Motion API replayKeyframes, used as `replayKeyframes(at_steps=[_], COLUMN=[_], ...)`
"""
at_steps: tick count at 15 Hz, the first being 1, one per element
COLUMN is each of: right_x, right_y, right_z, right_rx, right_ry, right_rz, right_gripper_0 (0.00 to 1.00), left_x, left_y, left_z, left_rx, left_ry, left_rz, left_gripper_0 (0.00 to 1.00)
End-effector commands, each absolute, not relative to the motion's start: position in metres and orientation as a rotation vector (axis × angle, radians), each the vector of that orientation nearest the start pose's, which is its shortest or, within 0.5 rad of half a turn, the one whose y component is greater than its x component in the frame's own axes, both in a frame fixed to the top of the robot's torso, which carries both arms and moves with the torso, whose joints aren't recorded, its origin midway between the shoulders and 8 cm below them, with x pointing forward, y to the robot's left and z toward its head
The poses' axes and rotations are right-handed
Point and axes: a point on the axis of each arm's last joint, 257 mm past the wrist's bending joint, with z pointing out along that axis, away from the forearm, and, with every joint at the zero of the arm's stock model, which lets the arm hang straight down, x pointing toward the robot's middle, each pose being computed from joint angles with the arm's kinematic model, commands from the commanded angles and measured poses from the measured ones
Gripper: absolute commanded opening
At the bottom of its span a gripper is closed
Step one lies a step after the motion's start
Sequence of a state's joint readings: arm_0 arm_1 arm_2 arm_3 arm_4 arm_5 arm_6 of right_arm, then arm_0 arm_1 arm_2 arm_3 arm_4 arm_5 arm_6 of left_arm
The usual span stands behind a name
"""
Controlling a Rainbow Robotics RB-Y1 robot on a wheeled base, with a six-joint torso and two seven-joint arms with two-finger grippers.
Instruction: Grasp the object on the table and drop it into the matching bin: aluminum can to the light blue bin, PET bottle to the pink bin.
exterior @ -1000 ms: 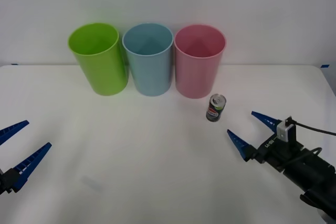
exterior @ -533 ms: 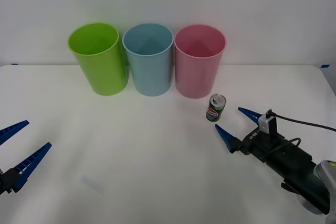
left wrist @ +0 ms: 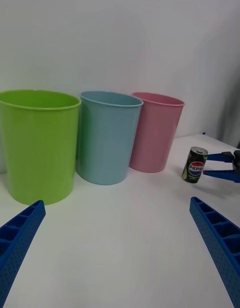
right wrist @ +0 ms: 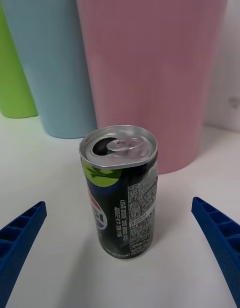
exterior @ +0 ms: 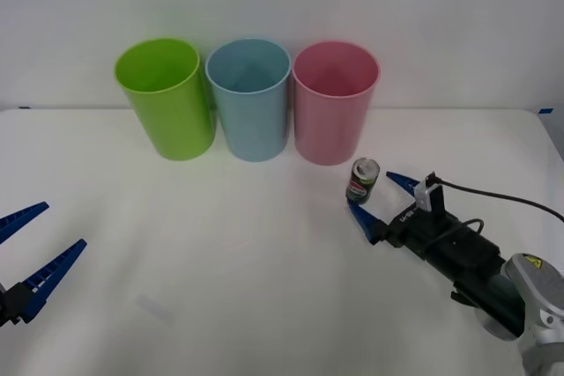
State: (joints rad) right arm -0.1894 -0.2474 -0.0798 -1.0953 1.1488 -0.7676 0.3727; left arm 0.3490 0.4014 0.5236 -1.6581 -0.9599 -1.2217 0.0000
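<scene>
Silver-topped and dark-sided, the aluminum can [exterior: 362, 180] stands upright on the table [exterior: 220, 261] in the front view, long axis vertical, just ahead of my right gripper [exterior: 374, 195], whose blue ribbed fingers are spread apart with a tip on either side of the can, though whether they touch it I cannot tell. Beyond it the pink bin [exterior: 335, 112], the light blue bin [exterior: 250, 97] and a lime green bin [exterior: 164, 96] stand in a row, smooth round plastic tapering downward. My left gripper [exterior: 26, 248] waits well apart, fingers spread wide.

From my right wrist, the can [right wrist: 121, 193] sits between my open fingers [right wrist: 20, 233], clear of both; its pull-tab top faces up, fine print runs down the label, and the pink bin [right wrist: 150, 73] rises close behind.

From my left wrist, the can [left wrist: 195, 164] reads "PEPSI" on a red-and-white mark, near the pink bin [left wrist: 154, 130], with my left fingers [left wrist: 215, 238] parted.
</scene>
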Motion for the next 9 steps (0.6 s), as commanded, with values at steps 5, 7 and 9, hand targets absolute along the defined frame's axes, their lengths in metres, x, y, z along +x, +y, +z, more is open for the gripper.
replayKeyframes(at_steps=[5, 7, 9], right_x=[0.547, 0.551, 0.554], right_y=[-0.156, -0.151, -0.147], right_z=[-0.296, -0.297, -0.296], right_rx=[-0.562, -0.564, -0.562], right_ry=[1.572, 1.575, 1.578], right_rz=[0.427, 0.412, 0.402], right_gripper_0=[1.0, 1.0, 1.0], left_x=[0.342, 0.342, 0.342], left_y=[0.33, 0.33, 0.33], left_z=[-0.169, -0.169, -0.169], left_rx=[0.465, 0.465, 0.465], left_ry=[1.441, 1.441, 1.441], left_rz=[-0.567, -0.567, -0.567], left_gripper_0=[1.0, 1.0, 1.0])
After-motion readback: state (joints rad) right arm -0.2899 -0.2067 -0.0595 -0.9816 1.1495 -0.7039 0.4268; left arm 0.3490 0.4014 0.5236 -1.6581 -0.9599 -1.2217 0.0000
